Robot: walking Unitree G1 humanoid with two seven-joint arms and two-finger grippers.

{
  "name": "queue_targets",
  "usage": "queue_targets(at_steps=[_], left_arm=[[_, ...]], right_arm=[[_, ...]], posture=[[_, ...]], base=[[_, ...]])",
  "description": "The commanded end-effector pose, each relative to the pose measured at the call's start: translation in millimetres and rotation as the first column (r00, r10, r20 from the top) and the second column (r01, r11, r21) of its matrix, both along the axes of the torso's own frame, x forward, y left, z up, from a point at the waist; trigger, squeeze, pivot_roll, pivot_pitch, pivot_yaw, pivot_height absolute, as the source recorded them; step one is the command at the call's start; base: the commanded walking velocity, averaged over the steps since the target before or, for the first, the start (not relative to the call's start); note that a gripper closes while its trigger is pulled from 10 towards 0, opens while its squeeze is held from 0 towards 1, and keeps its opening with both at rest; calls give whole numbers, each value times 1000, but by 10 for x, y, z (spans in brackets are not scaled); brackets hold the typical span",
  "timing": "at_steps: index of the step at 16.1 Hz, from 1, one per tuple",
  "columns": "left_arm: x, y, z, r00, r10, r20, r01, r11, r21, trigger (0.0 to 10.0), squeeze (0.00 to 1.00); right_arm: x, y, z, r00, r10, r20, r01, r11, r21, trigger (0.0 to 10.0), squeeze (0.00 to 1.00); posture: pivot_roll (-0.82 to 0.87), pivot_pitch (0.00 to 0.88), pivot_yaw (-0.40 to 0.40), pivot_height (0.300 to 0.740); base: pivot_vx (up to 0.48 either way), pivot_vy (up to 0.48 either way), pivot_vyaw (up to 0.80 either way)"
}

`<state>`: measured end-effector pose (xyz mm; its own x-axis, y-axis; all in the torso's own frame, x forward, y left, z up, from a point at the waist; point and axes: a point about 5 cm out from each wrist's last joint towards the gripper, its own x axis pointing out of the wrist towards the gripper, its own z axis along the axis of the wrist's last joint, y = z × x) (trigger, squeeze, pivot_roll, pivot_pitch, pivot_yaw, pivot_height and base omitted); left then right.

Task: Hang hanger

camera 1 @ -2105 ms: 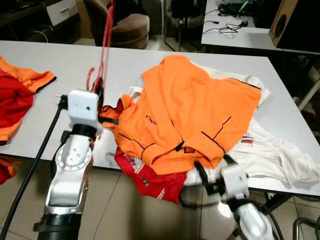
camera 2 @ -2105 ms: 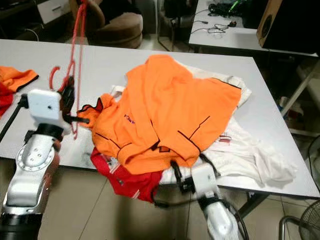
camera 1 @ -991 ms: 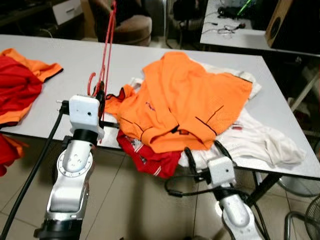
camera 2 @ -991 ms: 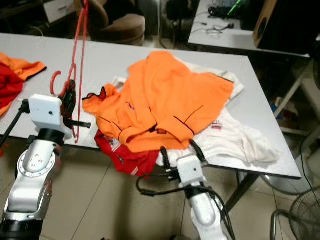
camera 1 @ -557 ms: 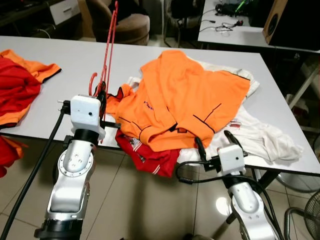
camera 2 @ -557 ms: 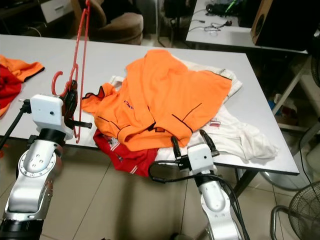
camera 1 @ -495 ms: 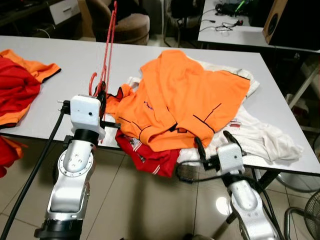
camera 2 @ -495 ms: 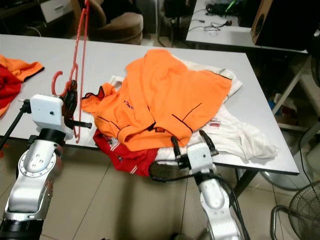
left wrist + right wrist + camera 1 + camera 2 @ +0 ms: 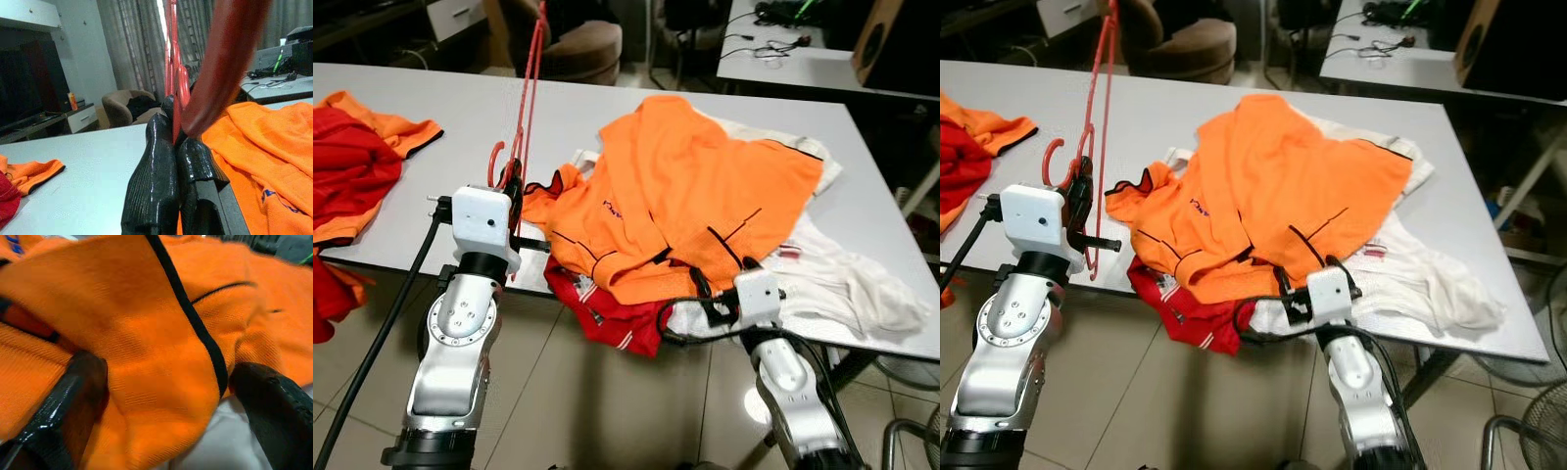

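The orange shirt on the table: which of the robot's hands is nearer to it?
Right. The right hand straddles the orange shirt's front edge, fingers open. The left hand holds the red hanger beside it.

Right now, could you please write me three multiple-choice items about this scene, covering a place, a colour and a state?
1. Where is the right gripper?
A. at the orange polo shirt's near edge
B. over the chair
C. on the floor

2. What colour is the thin plastic hanger?
A. blue
B. red
C. white

3. How are the left gripper's fingers?
A. spread wide
B. shut on the hanger
C. holding white cloth

Answers: 1 A, its black fingers straddle the shirt's fold; 2 B, red in both eye views; 3 B, the fingers pinch the hanger.
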<state>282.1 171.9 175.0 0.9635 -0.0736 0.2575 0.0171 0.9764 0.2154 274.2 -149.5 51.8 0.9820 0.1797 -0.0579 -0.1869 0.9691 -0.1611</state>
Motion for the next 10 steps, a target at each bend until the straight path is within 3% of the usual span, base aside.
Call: queue_targets(at_steps=[1,2,3,4,10], left_arm=[[27,-12,24,1000,-6,4,6,1000,4,10000,0],[29,-11,25,1000,-6,4,6,1000,5,10000,0],[34,-11,27,1000,-6,4,6,1000,6,10000,0],[36,-7,29,1000,-6,4,6,1000,7,10000,0],[57,11,45,1000,-5,6,5,1000,8,10000,0]], right_arm=[[47,-40,-5,1000,-21,-23,21,999,30,10000,0],[65,-41,-4,999,-20,-27,21,999,33,10000,0],[89,-45,-2,999,-22,-31,23,999,37,2275,0],[102,-46,0,999,-23,-31,24,999,38,0,0],[126,-83,56,999,-41,-3,41,998,53,0,0]], posture=[[-21,0,42,740],[-21,0,42,740],[-21,0,42,740],[-16,0,43,740],[-19,0,46,740]], base=[[0,0,0],[0,0,0],[0,0,0],[0,0,0],[0,0,0]])
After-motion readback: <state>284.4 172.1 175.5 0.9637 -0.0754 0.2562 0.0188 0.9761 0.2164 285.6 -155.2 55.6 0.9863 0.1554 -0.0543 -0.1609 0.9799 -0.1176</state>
